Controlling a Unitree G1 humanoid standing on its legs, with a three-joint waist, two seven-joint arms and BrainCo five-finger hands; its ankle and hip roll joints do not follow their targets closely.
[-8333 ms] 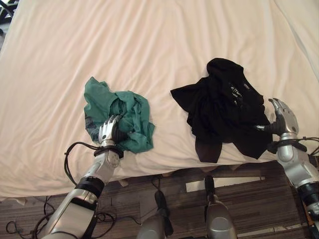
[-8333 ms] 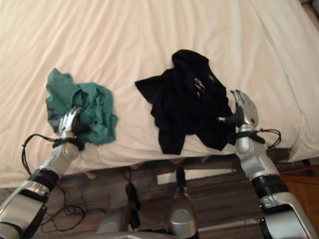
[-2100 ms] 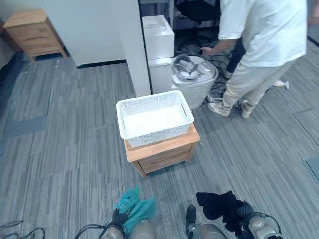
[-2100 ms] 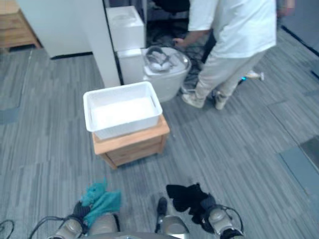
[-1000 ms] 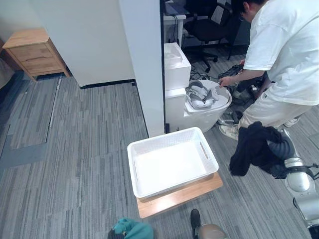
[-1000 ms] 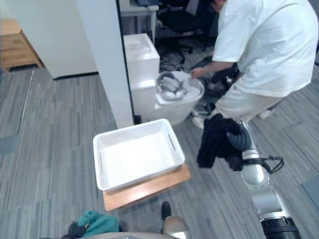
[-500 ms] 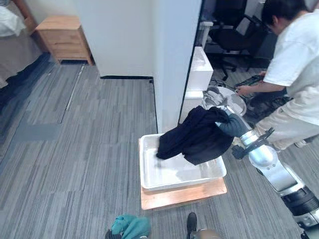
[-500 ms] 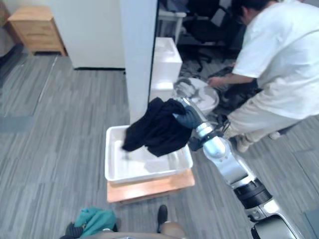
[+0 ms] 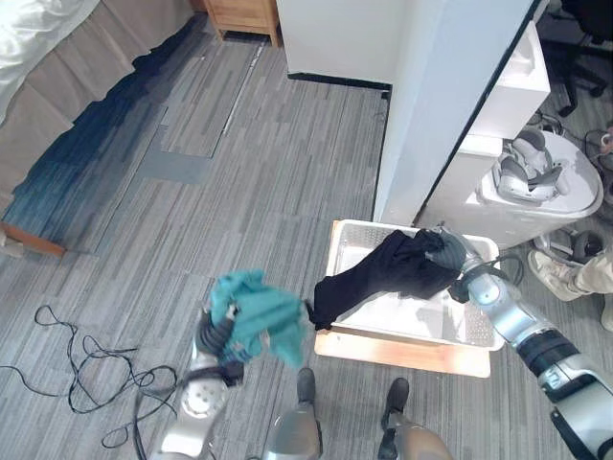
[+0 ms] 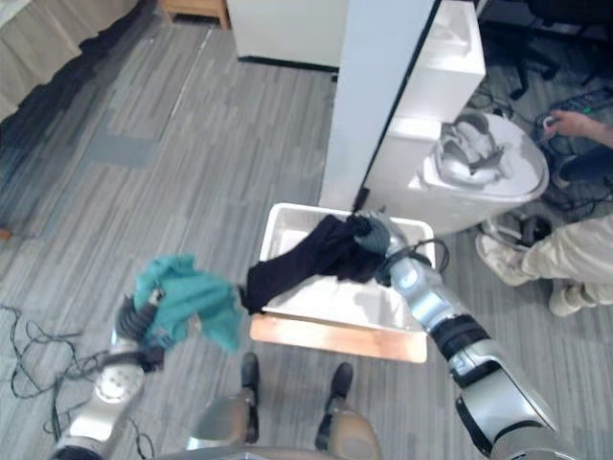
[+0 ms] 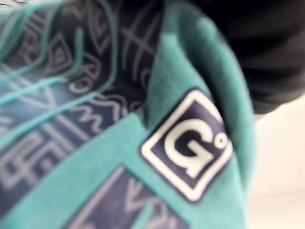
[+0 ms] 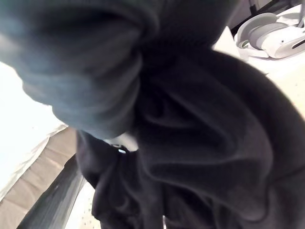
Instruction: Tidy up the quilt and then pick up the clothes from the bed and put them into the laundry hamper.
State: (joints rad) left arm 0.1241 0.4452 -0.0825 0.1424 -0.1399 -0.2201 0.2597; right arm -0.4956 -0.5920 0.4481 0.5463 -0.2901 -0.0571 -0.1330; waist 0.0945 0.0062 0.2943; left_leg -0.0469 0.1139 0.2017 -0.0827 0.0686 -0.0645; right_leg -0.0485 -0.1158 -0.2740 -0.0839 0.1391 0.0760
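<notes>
The floor is grey striped carpet, with a white pillar rising beside a white laundry hamper. The hamper stands on a low wooden stand. At the upper left of the head views lies the edge of the bed with its grey skirt.

The right robot hand is over the hamper and it grasps the black garment. This garment lies partly inside the hamper and partly hangs over its left rim toward the floor. In the right wrist view the black cloth covers nearly everything in front of the hand.

The left robot hand is low at the left, away from the hamper, and it is clenched around the teal garment, which is bunched above the floor. In the left wrist view the teal cloth shows a dark patterned print.

Behind the pillar stands a round white table with a headset on it, and a person's leg and shoe are at the right.
</notes>
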